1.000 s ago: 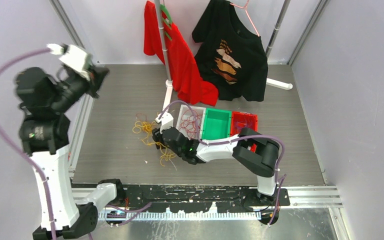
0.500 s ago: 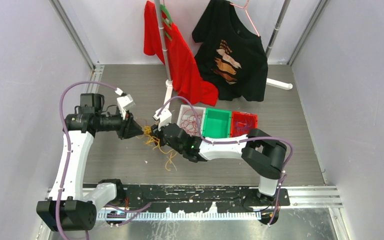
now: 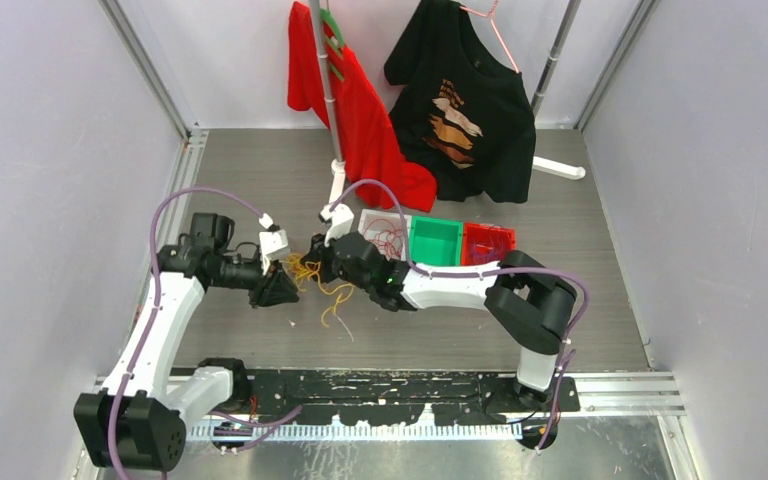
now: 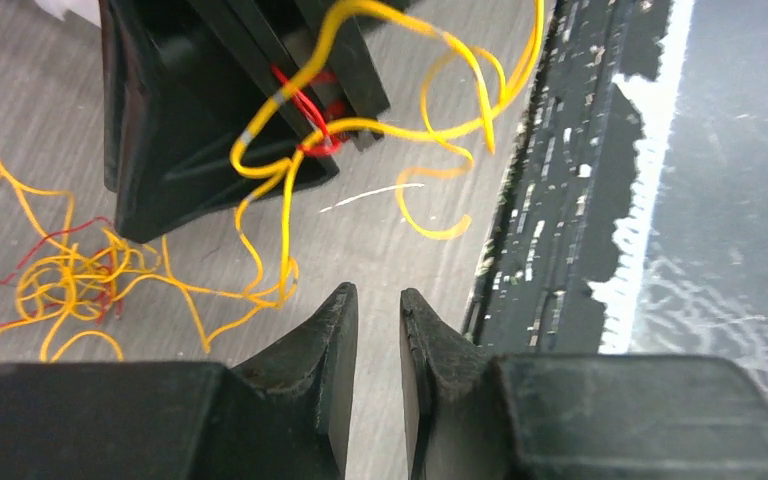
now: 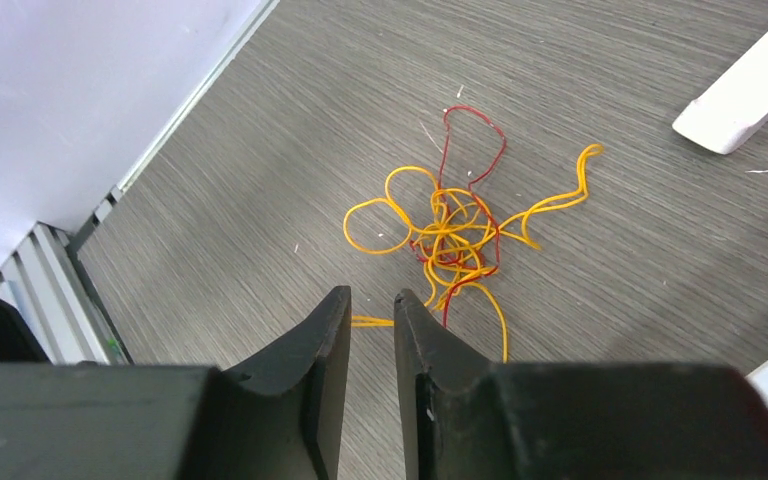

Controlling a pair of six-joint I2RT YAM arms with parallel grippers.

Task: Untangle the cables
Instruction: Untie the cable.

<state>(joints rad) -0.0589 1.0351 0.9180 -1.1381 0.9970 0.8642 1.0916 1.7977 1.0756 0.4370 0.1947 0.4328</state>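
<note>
Cables (image 3: 313, 272): yellow and red tangle on grey worktop (image 3: 260, 180), left of centre, between both grippers. No single direction; longest yellow tail runs from clump toward near edge. Left gripper (image 3: 282, 289): jaws slightly apart, nothing between them, yellow loop just beside fingertip (image 4: 335, 305). Right gripper (image 3: 312, 252): jaws almost together, yellow strand crosses gap, red and yellow strands draped at tips; real grip or not, cannot tell.

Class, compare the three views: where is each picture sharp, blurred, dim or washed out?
Top view: even light, soft shadows, sharp throughout, though the wires look tiny. Left wrist view: left fingers dark and soft; white streak at right washed out. Right wrist view: floor and wires crisp, right fingers blurred.
</note>
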